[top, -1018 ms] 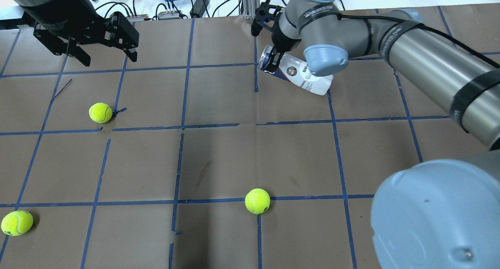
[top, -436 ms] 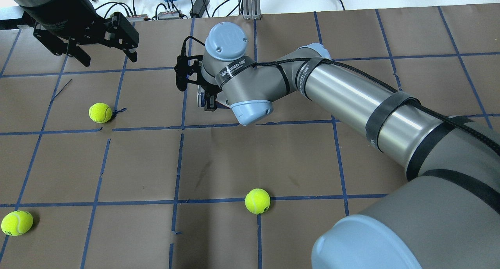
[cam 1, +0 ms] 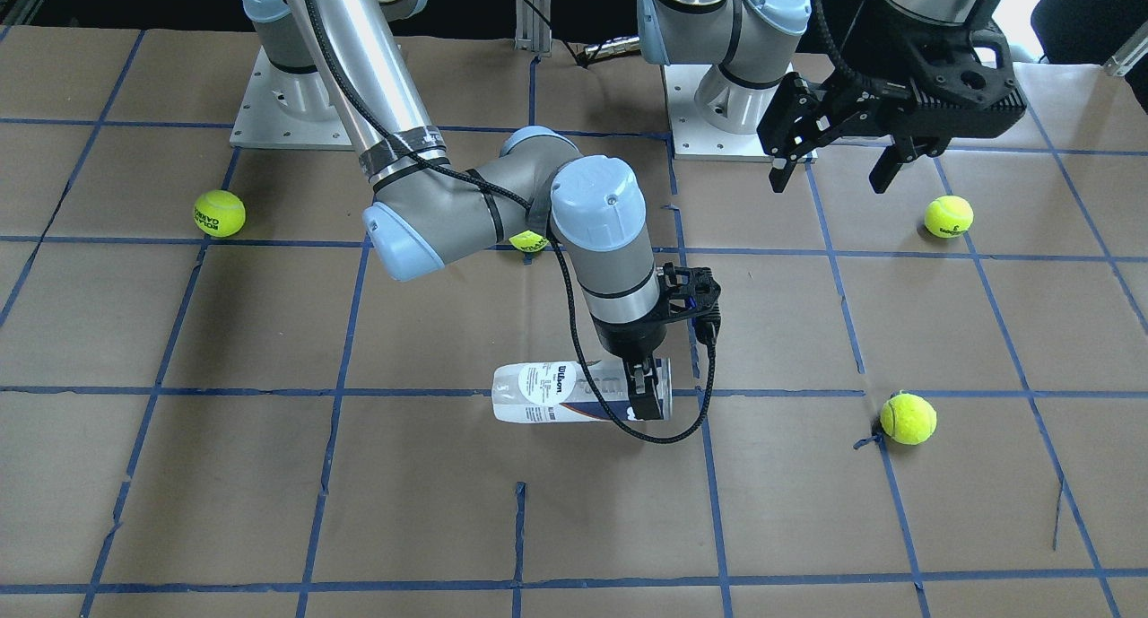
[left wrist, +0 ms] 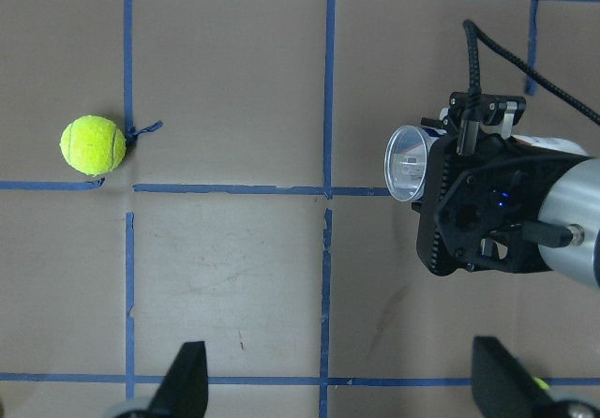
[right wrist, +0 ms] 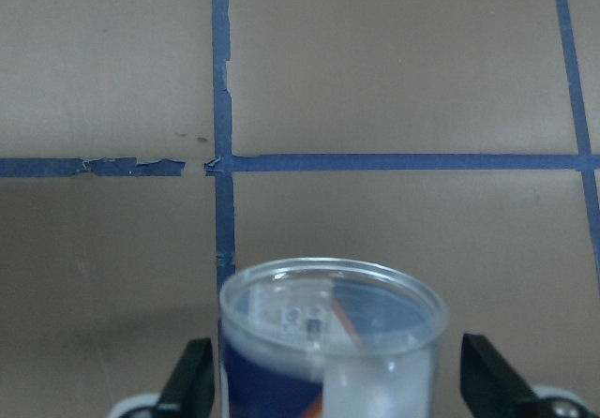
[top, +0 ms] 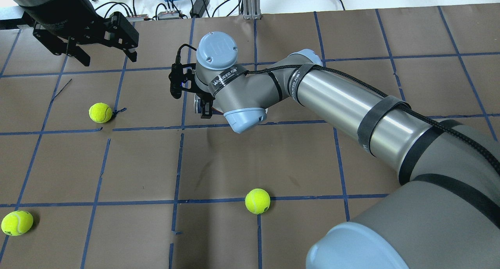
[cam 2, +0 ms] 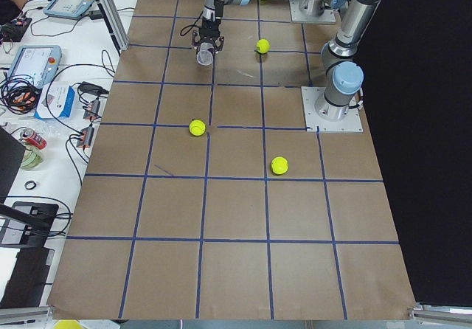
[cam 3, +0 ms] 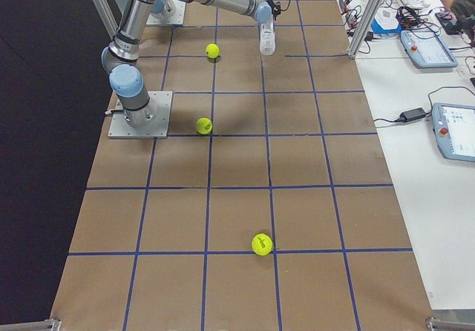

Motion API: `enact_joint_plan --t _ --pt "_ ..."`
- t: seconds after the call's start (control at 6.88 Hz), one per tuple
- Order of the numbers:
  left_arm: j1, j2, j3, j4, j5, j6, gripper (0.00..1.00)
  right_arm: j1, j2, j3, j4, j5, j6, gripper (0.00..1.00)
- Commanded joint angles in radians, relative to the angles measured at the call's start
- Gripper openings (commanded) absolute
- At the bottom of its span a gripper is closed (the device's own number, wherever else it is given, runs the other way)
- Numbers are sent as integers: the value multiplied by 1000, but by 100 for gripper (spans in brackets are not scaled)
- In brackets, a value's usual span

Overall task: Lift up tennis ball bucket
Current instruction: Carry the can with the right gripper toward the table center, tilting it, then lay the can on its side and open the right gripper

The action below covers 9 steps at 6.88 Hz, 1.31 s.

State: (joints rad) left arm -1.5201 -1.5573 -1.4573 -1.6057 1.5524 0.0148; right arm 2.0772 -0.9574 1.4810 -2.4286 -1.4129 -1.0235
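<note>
Tennis ball bucket (cam 1: 547,392): on its side, long axis level, held no longer, its open mouth end between the right jaws, opening away from the clear wall on both sides. Placed around the middle of the brown gridded surface (cam 1: 269,492), over a blue tape line; height above it hard to tell. Left jaws spread wide, holding nothing, hovering near a tennis ball (cam 1: 949,215). Second tennis ball (cam 1: 908,418) well apart, off the mouth end.
</note>
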Motion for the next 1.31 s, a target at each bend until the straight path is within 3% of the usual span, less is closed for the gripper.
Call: enact_joint_plan --t 0.0,0.29,0.44,0.58,0.73,0.87,1.16 --pt "0 -3 -3 1 -3 -1 100 -32 -10 1 5 -4 19 100" --pt "0 -4 -6 0 -15 2 100 -153 -68 7 55 5 57 100" --pt "3 -30 -14 3 -17 13 100 -213 -151 2 224 3 77 100" --pt "3 -65 -43 25 -37 1 100 -283 -218 5 309 3 94 100" --pt "41 -104 -122 103 -155 2 100 -360 -289 4 433 6 95 100" --pt "104 -124 -224 221 -197 4 100 -427 -382 4 583 8 150 100" --pt "194 -153 -395 312 -415 25 100 -486 -495 -1 750 11 380 100"
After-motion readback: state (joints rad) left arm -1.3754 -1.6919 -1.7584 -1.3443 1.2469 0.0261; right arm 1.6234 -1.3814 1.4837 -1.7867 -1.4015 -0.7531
